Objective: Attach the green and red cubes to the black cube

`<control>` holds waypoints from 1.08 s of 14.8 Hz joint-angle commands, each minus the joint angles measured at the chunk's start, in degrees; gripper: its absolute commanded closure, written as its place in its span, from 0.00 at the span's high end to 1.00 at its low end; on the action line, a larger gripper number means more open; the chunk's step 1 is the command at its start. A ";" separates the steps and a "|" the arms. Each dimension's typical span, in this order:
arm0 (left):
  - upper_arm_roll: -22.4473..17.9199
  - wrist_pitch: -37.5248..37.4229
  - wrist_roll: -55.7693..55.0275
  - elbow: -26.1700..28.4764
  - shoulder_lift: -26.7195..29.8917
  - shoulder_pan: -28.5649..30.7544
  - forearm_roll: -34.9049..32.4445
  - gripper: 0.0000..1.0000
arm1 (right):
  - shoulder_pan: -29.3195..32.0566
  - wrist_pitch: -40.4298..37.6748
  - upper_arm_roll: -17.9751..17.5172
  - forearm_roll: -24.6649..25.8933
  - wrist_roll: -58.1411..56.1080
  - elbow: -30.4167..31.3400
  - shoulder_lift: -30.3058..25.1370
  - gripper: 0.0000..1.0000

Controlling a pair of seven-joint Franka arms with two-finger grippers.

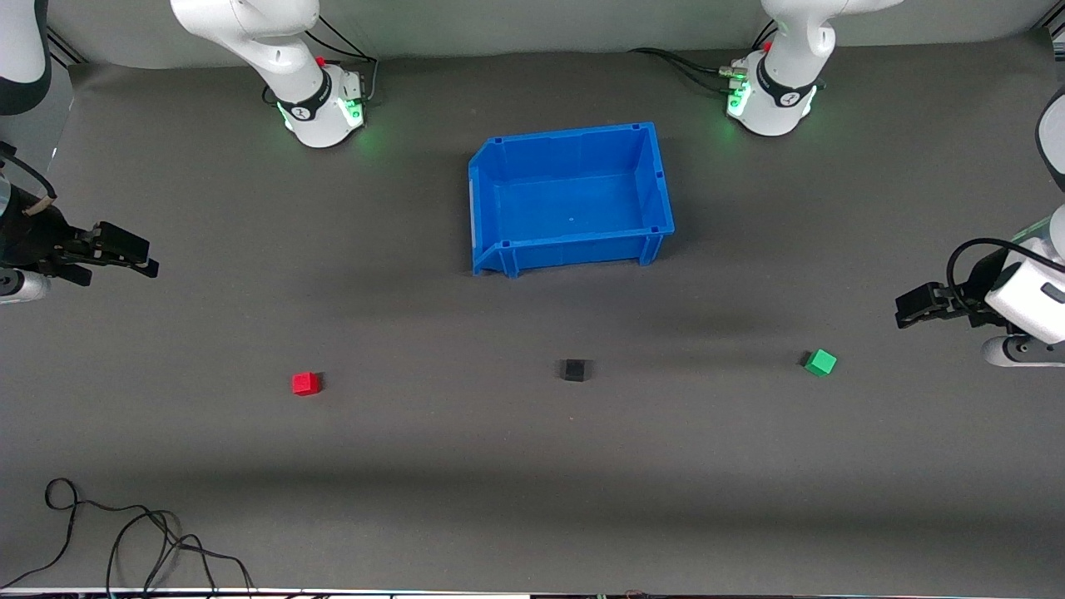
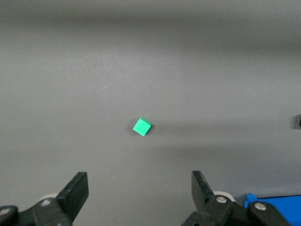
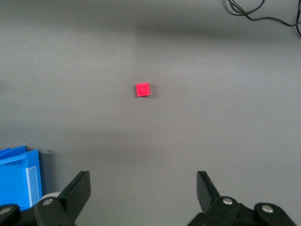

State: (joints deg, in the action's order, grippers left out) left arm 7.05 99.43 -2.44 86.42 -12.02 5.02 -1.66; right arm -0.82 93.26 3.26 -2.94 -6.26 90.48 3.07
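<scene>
Grey mat covers the table, blue bin near the bases. Red cube, black cube and green cube lie in a row, well apart, nearer the camera than the bin, black between. Left gripper hangs near green, fingers spread, empty; right gripper hangs at the right arm's end, also spread, empty. Cubes look light, rigid; pinch on flat opposite faces. No readable writing.

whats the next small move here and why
Probably lower the open left gripper onto the green cube, which lies loose on the mat apart from the black cube. The open right gripper waits, with the red cube untouched.
</scene>
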 commanded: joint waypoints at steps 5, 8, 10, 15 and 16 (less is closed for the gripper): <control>-0.02 0.85 -0.47 1.03 0.25 -0.18 -0.45 0.97 | -0.06 -0.71 0.08 -0.84 0.11 -1.27 0.36 1.00; -0.02 0.50 0.41 2.51 0.42 0.08 -1.15 0.98 | -0.06 -0.53 -0.01 -0.93 0.29 -1.45 0.62 1.00; -0.37 1.55 -0.46 4.71 0.69 0.78 -1.42 0.99 | 0.38 -0.53 -0.01 -1.10 8.57 -3.98 2.63 1.00; -0.37 6.81 -12.03 7.87 -2.83 3.86 -1.33 0.99 | -0.06 -0.45 -0.36 -1.11 43.01 -9.36 7.91 1.00; -0.20 10.31 -15.98 10.50 -2.48 3.77 -1.42 0.99 | -0.06 -0.36 -0.53 -1.19 51.10 -9.44 8.79 1.00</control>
State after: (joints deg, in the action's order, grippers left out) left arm 6.25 104.88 -10.98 92.82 -15.00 9.15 -2.26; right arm -0.83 93.47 3.07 -3.30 31.06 84.08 8.99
